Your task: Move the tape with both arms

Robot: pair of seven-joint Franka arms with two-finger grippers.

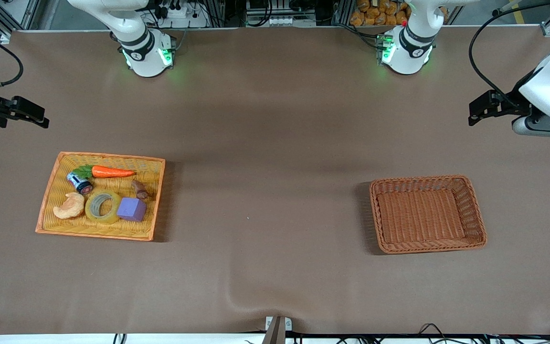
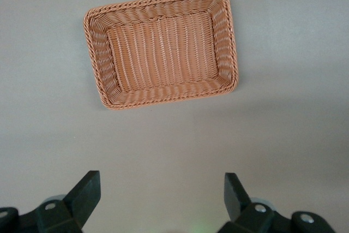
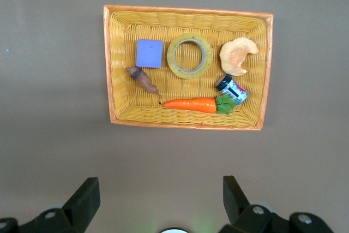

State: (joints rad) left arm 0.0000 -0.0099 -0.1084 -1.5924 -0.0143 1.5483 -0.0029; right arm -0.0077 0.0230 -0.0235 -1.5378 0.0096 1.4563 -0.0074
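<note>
The tape (image 1: 112,215), a yellowish ring with a grey core, lies flat in a yellow tray (image 1: 108,156) at the right arm's end of the table, between a purple cube (image 1: 132,209) and a croissant toy (image 1: 69,206). It also shows in the right wrist view (image 3: 172,55). My right gripper (image 1: 41,119) hangs in the air near that end's table edge, open and empty (image 3: 161,185). My left gripper (image 1: 474,114) hangs over the table's other end, open and empty (image 2: 162,181).
The tray also holds a carrot (image 1: 110,172), a small can (image 1: 79,182) and a brown toy (image 1: 139,189). An empty brown wicker basket (image 1: 418,179) stands at the left arm's end and shows in the left wrist view (image 2: 158,1).
</note>
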